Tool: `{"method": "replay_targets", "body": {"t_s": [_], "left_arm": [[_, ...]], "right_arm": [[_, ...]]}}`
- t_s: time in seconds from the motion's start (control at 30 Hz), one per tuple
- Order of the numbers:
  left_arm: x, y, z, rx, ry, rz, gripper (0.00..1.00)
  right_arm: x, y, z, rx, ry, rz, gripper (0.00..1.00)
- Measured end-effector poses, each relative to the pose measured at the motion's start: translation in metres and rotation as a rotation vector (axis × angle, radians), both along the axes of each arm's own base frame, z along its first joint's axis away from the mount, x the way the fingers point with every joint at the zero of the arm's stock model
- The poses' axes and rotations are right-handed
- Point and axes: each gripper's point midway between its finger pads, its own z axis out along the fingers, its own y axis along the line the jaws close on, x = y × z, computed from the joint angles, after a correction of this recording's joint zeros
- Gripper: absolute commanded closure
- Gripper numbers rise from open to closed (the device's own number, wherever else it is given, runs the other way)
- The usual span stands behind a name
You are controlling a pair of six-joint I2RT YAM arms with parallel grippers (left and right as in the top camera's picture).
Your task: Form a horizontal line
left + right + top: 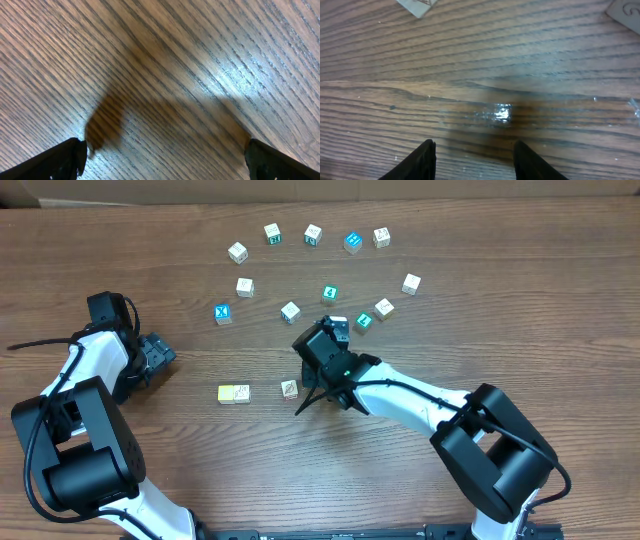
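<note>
Low on the table, a pale yellow cube (227,393) touches a white cube with a dark drawing (242,393). Another drawn white cube (289,388) lies to their right, across a gap. My right gripper (310,402) hovers just right of that cube, open, with only bare wood between its fingers (425,161). The right wrist view shows a pale cube's corner (417,6) at the top edge. Green cubes (364,320) lie behind the right arm; one is marked 4. My left gripper (160,355) rests at the far left, wide open and empty over wood (165,100).
Several more cubes lie in an arc across the far half: white ones (237,252), blue ones (223,313) (352,242) and green ones (330,293). A white cube (338,323) sits right behind the right wrist. Another cube's edge (626,11) shows in the right wrist view.
</note>
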Motion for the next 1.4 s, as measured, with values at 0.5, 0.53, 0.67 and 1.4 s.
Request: {"method": "replay_targets", "body": {"t_s": [0.5, 0.53, 0.67, 1.4], "left_arm": [[0.0, 0.0, 0.0, 0.0, 0.0, 0.0, 0.0], [0.0, 0.0, 0.0, 0.0, 0.0, 0.0, 0.0], [0.0, 0.0, 0.0, 0.0, 0.0, 0.0, 0.0], [0.0, 0.0, 0.0, 0.0, 0.0, 0.0, 0.0]], "right_arm": [[-0.002, 0.0, -0.003, 0.056, 0.062, 0.015, 0.13], [-0.002, 0.0, -0.003, 0.054, 0.062, 0.02, 0.26], [-0.002, 0.001, -0.003, 0.058, 0.064, 0.016, 0.79], [0.001, -0.014, 0.169, 0.057, 0.099, -0.05, 0.96]]}}
